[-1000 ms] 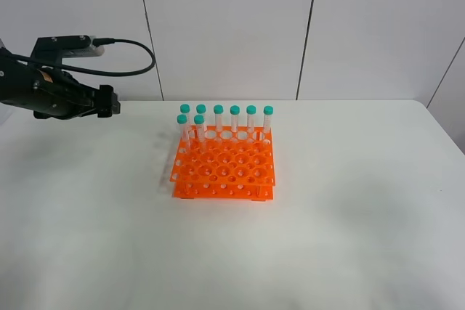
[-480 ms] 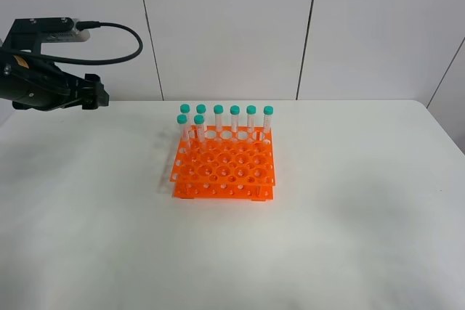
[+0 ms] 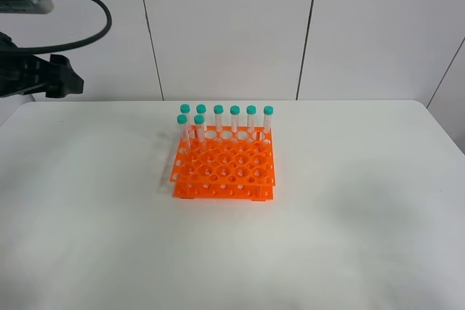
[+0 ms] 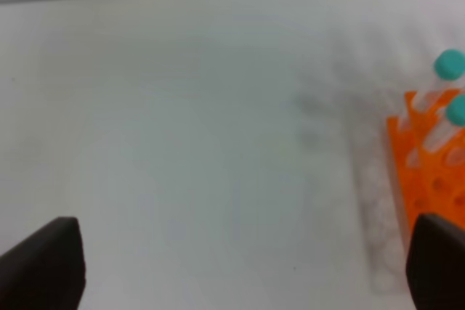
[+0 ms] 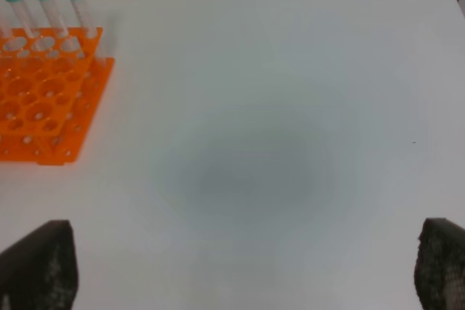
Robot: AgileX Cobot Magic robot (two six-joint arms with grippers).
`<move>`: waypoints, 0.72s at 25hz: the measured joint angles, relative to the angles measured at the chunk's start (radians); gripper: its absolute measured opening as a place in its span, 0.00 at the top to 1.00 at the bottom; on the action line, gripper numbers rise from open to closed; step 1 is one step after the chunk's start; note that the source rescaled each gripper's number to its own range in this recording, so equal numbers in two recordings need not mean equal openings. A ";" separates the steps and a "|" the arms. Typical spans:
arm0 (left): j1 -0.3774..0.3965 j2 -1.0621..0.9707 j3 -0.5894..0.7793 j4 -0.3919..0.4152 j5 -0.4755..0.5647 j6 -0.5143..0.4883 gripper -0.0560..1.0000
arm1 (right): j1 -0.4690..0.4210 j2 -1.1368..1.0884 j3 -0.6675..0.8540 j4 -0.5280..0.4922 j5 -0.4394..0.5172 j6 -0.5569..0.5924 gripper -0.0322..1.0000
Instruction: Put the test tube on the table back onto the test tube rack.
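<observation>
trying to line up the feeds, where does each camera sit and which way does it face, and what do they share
Exterior high: mounted high in front, looking down across the table at the rack and back wall; the left arm shows at its left edge.
Left wrist: on the left arm, facing the table's left part and the rack's edge; dark fingertips show at both corners, wide apart.
Right wrist: on the right arm, facing bare table right of the rack; fingertips wide apart.
Shared: all three see the rack with tubes.

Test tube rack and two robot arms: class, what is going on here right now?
Nothing is being handled. The orange test tube rack stands on the white table with eight green-capped tubes upright along its far side. The left gripper is open and empty, off near the table's left edge. The right gripper is open and empty too.
</observation>
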 joint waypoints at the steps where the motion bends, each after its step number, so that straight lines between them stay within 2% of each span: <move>1: 0.000 -0.032 0.003 0.000 0.010 0.000 0.00 | 0.000 0.000 0.000 0.000 0.000 0.000 0.00; 7: 0.000 -0.251 0.135 -0.043 0.028 0.026 0.00 | 0.000 0.000 0.000 0.000 0.000 0.000 0.00; 11: 0.000 -0.400 0.226 -0.095 0.095 0.067 0.00 | 0.000 0.000 0.000 0.000 0.000 0.000 0.00; 14: 0.000 -0.492 0.255 -0.096 0.157 0.067 0.00 | 0.000 0.000 0.000 0.000 0.000 0.000 0.00; 18: 0.000 -0.616 0.274 -0.067 0.245 0.019 0.00 | 0.000 0.000 0.000 0.000 0.000 0.000 0.00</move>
